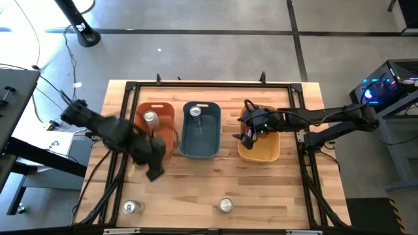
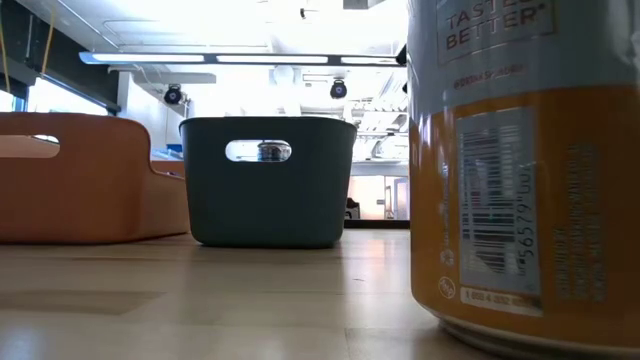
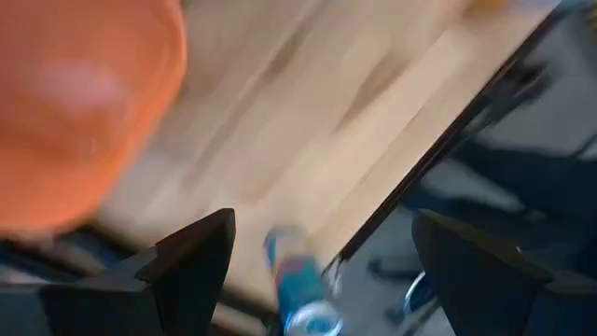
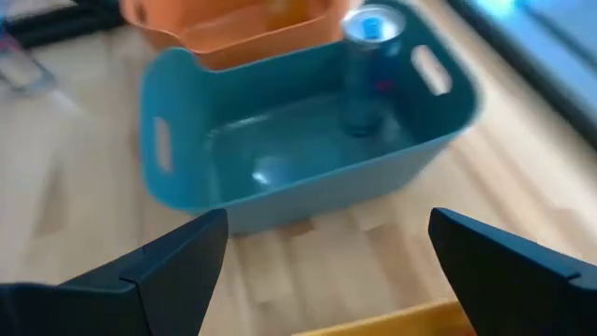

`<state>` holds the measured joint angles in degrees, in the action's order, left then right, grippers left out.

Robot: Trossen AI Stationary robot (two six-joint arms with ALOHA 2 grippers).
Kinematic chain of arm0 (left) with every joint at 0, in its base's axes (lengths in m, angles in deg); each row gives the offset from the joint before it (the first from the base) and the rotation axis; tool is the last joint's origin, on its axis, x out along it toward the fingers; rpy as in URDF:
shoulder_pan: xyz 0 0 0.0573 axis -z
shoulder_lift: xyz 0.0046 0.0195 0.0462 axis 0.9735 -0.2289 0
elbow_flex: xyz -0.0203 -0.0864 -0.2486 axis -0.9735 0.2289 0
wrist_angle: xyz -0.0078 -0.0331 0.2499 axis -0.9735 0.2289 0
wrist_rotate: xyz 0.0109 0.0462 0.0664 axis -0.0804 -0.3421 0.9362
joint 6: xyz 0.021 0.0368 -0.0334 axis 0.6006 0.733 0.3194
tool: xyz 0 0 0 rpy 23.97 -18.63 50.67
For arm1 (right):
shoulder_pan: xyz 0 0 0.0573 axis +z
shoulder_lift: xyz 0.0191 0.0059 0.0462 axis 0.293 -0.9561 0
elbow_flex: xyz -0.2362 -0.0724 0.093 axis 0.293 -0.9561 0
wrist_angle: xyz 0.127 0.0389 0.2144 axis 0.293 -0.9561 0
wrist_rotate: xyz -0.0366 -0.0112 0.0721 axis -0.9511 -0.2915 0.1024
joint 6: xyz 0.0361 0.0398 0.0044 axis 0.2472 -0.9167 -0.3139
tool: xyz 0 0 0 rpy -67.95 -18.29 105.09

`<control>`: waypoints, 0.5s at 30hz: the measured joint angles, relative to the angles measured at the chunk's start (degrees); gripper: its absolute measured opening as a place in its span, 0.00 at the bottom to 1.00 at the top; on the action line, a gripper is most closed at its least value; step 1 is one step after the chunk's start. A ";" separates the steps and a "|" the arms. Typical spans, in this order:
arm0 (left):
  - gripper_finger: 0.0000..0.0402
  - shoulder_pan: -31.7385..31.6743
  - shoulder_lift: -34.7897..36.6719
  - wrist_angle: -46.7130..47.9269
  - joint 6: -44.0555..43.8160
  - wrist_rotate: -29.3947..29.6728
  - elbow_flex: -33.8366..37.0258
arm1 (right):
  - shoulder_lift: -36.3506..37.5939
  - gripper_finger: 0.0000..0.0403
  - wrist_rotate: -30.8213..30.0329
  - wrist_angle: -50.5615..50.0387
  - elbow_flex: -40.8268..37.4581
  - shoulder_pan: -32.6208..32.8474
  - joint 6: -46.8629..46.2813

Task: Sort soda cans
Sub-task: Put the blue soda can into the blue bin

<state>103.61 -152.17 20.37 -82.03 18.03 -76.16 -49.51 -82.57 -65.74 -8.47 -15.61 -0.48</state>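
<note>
My left gripper [image 1: 155, 171] is open and empty beside the orange bin [image 1: 166, 111], heading for the loose can [image 1: 133, 207] near the table's front edge. Coming in off-centre could knock it over the edge. My right gripper [image 1: 246, 134], also open, is moving at the yellow bin's left edge.

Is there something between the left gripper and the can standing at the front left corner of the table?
Nothing visible blocks it. The left gripper is open in front of the orange bin, and only bare table lies between it and the can; the left wrist view shows that can between the fingers.
</note>
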 joint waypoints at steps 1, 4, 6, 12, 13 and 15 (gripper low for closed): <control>0.80 1.53 -0.86 -0.30 -1.10 -1.40 0.99 | -0.01 0.91 0.76 1.04 -0.64 0.32 -1.25; 0.80 5.93 -2.01 -0.81 -3.00 -6.23 3.74 | -0.01 0.91 0.96 1.56 -1.15 2.36 -4.38; 0.80 8.09 -2.27 -1.48 -3.78 -8.41 4.79 | -0.03 0.91 0.94 1.37 -0.38 4.53 -6.19; 0.80 13.59 -1.03 -0.93 -11.51 -12.74 9.39 | -0.01 0.91 -7.56 4.99 2.33 11.63 -15.08; 0.80 14.69 -1.00 -0.99 -12.71 -13.71 10.68 | -0.01 0.91 -9.72 5.56 2.49 12.60 -17.10; 0.80 16.89 -1.05 -1.02 -15.39 -15.77 13.07 | -0.14 0.91 -12.92 7.19 2.56 14.52 -21.32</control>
<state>120.50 -153.21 19.35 -97.42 2.25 -63.09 -49.65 -95.49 -58.55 -5.91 -1.09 -21.80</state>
